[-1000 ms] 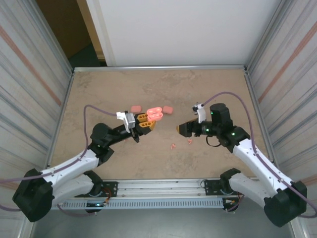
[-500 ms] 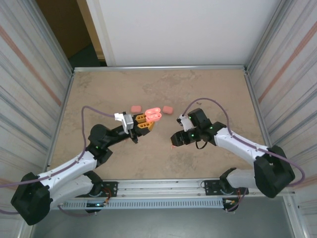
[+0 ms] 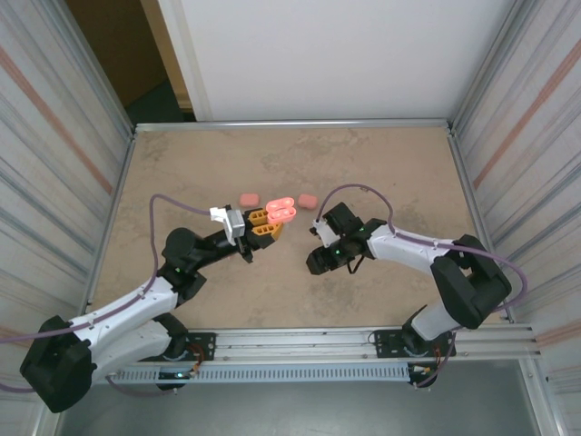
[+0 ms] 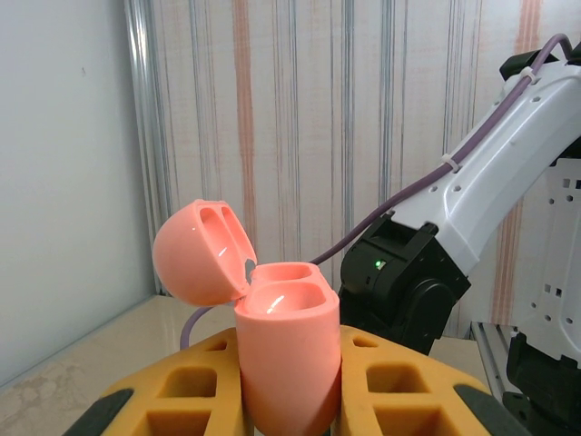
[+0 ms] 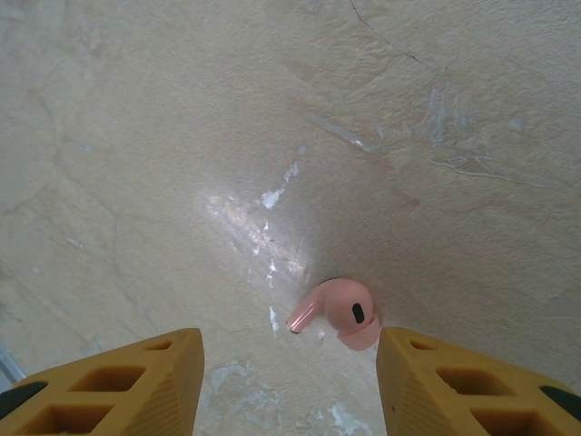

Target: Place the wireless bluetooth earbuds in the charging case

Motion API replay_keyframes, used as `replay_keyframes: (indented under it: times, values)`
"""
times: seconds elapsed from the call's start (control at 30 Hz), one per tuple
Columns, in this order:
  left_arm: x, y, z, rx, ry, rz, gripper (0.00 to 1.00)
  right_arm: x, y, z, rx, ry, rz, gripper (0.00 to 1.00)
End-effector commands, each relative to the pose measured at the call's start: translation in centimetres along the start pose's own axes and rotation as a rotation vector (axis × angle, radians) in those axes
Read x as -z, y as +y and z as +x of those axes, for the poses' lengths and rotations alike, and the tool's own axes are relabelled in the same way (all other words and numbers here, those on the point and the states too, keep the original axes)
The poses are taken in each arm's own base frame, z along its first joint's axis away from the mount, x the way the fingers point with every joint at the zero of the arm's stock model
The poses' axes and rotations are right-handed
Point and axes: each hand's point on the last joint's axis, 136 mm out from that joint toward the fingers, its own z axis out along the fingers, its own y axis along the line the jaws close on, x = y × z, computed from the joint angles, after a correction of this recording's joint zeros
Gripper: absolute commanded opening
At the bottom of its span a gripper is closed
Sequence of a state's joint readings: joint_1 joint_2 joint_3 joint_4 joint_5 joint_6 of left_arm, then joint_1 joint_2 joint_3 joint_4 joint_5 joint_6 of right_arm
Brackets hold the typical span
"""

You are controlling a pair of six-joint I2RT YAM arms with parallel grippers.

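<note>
Pickup of an earbud (image 5: 340, 313) is the step in hand; nothing is seated in the case (image 4: 289, 354) yet, so the task looks to be at an early stage.

The right gripper (image 5: 290, 374) points down at the table (image 3: 381, 173) with its jaws wide apart and empty. The earbud lies on its side on the table between the two yellow fingers (image 5: 123, 381), closer to the right-hand one and touching neither. In the top view this gripper (image 3: 315, 265) sits low over the table, near the middle and just right of the left one.

The left gripper (image 3: 268, 221) is clamped on the lower body of the case, holding it upright off the table. The lid (image 4: 200, 254) is tipped back, and both wells look vacant. Two more cases (image 3: 249, 198) lie closed on the table beyond it.

The next move likely calls for a short descent and a careful close. The earbud is tiny, rounded and off-centre, so it could skid or roll away from the nearer finger. Shifting sideways to centre it first would help. Then it has to be carried over to the open case and dropped stem-first into a well.
</note>
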State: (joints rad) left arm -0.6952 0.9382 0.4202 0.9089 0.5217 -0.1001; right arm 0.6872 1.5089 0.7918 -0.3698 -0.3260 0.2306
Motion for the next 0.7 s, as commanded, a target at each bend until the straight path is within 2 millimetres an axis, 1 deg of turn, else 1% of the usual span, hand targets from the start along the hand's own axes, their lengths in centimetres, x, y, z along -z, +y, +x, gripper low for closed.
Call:
replay_keyframes:
  times: [0.0, 0.27, 0.67]
  values:
    - [0.1, 0.0, -0.6, -0.027, -0.018, -0.008, 0.00, -0.1, -0.4, -0.7, 0.024, 0.004, 0.036, 0.51]
    - [0.0, 0.0, -0.6, -0.027, -0.012, -0.005, 0.00, -0.8, -0.5, -0.8, 0.033, 0.022, 0.038, 0.49]
    - [-0.1, 0.0, -0.5, -0.024, -0.008, -0.003, 0.00, -1.6, -0.8, -0.4, 0.029, 0.050, 0.041, 0.45]
